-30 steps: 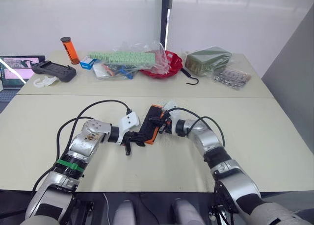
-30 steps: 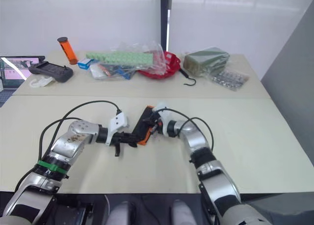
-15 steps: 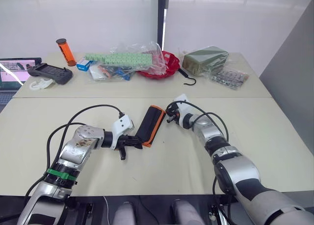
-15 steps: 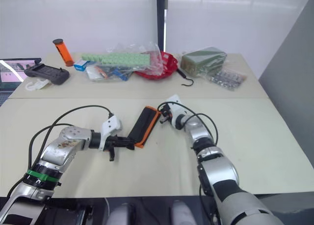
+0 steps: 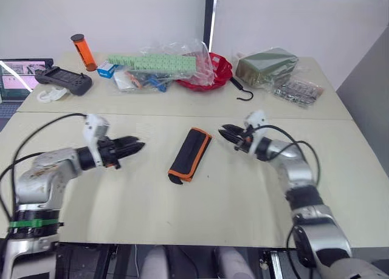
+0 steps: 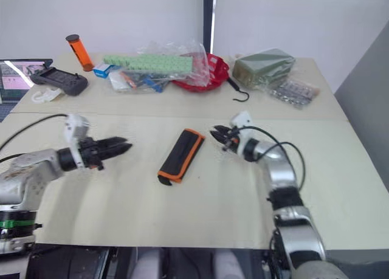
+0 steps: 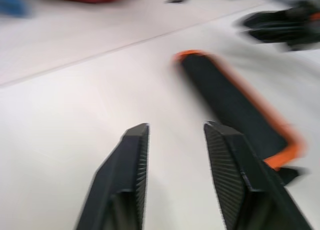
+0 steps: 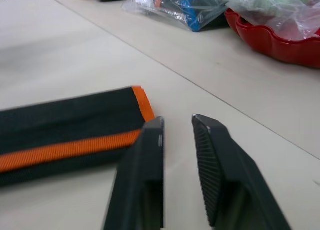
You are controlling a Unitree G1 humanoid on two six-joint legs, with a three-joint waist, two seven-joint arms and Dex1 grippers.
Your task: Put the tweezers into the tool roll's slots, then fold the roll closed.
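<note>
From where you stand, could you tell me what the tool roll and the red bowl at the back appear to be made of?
The tool roll looks like matte black woven fabric edged in orange webbing; the weave shows in the right wrist view. The red bowl seems to be glossy plastic, judging by its shine and scalloped rim, though glazed ceramic can't be ruled out.

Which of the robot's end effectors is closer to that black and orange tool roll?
The right end effector, just off the tool roll's far end. The left end effector sits farther out.
</note>
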